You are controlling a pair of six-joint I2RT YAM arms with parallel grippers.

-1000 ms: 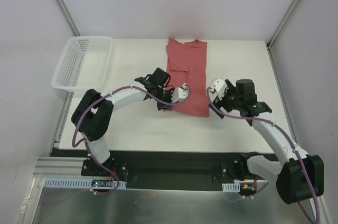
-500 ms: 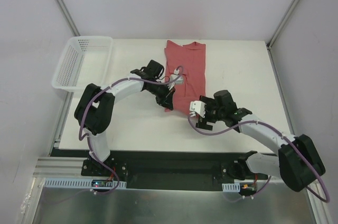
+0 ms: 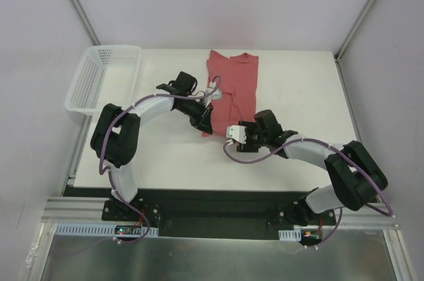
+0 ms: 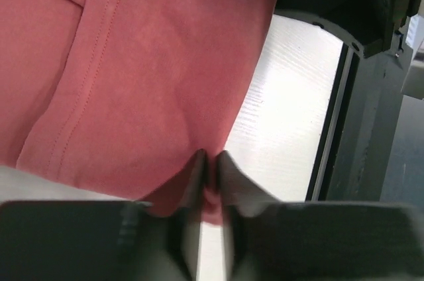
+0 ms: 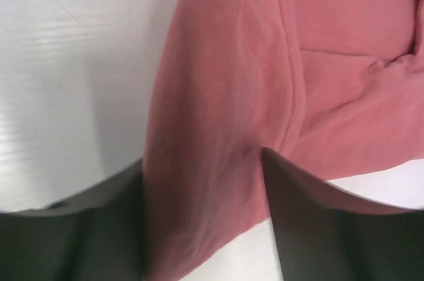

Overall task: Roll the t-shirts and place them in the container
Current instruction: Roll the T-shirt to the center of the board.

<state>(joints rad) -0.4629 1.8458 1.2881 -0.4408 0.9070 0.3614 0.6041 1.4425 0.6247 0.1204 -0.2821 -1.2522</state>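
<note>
White table [image 3: 298, 95] — left gripper [image 4: 211, 159] pinches t-shirt [image 4: 132, 62] edge; right gripper [image 5: 202, 158] fingers apart — straddling the fabric.

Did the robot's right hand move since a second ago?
Yes. Seen from above, the right gripper swung left, away from the right edge of the table, to the near edge of the t-shirt.

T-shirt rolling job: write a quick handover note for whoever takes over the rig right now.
Left gripper: shut, pinching the t-shirt at its near left corner.
Right gripper: open, fingers either side of the near edge, not clamped.
Shirt: folded into a long strip in the middle of the table, collar at the far edge.
Done: lengthwise fold, near end gripped.
Left: roll from the near end to the collar.
</note>
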